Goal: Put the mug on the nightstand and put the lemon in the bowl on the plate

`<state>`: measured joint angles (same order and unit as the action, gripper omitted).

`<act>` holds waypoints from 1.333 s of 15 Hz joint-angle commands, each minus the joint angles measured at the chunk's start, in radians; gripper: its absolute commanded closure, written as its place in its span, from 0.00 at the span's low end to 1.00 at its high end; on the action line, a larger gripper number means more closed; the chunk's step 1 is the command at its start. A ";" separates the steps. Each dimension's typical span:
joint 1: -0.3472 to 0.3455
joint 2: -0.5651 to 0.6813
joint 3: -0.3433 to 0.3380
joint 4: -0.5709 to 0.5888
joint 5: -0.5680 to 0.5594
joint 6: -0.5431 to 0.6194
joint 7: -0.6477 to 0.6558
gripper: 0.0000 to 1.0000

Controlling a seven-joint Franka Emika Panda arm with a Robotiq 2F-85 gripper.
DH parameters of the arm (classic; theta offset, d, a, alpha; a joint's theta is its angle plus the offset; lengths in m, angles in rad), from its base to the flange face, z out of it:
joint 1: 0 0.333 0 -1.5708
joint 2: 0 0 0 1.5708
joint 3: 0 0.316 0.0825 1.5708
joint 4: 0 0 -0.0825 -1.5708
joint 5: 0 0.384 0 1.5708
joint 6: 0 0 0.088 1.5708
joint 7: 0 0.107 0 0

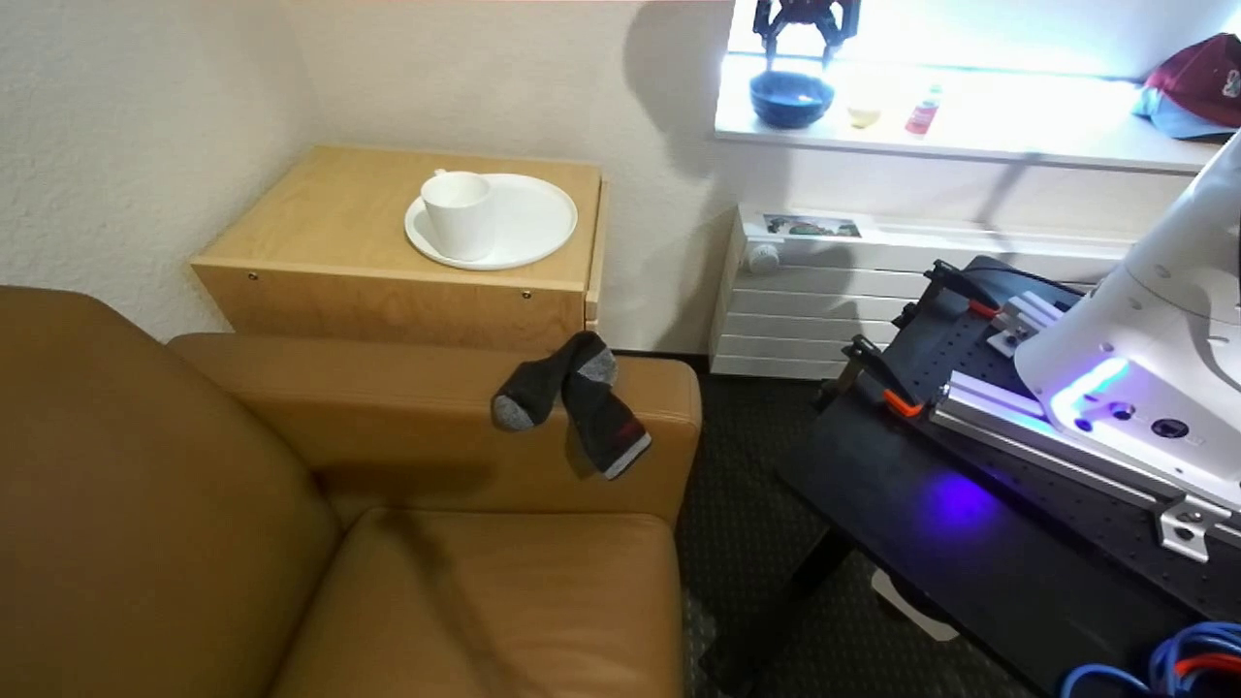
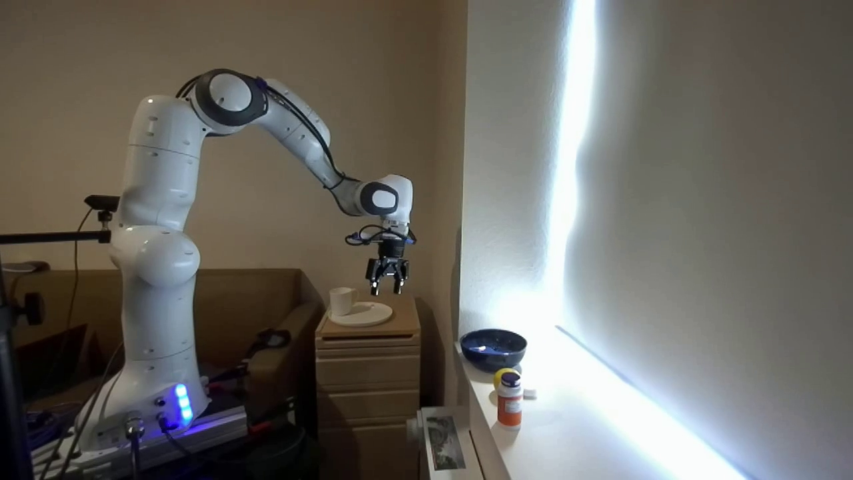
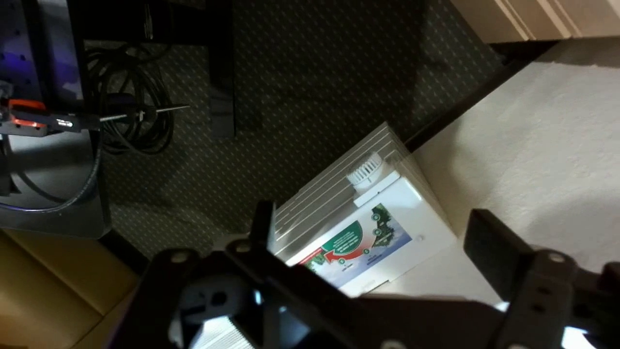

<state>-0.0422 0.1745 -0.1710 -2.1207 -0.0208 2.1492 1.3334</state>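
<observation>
Well, black two-fingered claw (image 2: 386, 291): fingers spread wide apart, gripping nothing, up in mid-air.
White jointed robot arm (image 2: 160, 173): shown whole in an exterior view only.
Colourful printed sheet (image 3: 378, 242): on top of the white metal radiator (image 3: 416, 213); its red arrow (image 3: 348, 253) is clear only in the wrist view.
Maroon-and-blue cap (image 1: 1202, 87): on the white windowsill (image 1: 1008, 116), shown in an exterior view only.
Small plain white cylindrical mug (image 1: 459, 218): upright near the rim of the round flat white plate (image 1: 531, 218), in both exterior views.
Boxy light-wood nightstand (image 1: 320, 213): bears the plate on its flat top.
Round glossy navy bowl (image 2: 483, 360): upright on the windowsill.
Small round yellow lemon (image 1: 863, 114): near the bowl on the windowsill, washed pale by glare; seen past the white-and-orange bottle (image 2: 510, 410), bright yellow and largely covered.
</observation>
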 commanded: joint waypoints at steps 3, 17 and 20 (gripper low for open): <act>0.150 0.018 0.155 0.050 -0.077 0.002 0.032 0.00; 0.297 0.153 0.274 0.193 -0.125 0.103 0.140 0.00; 0.356 0.258 0.279 0.303 -0.155 0.105 0.151 0.00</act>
<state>0.2702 0.3229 0.1032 -1.9388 -0.1413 2.2594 1.4658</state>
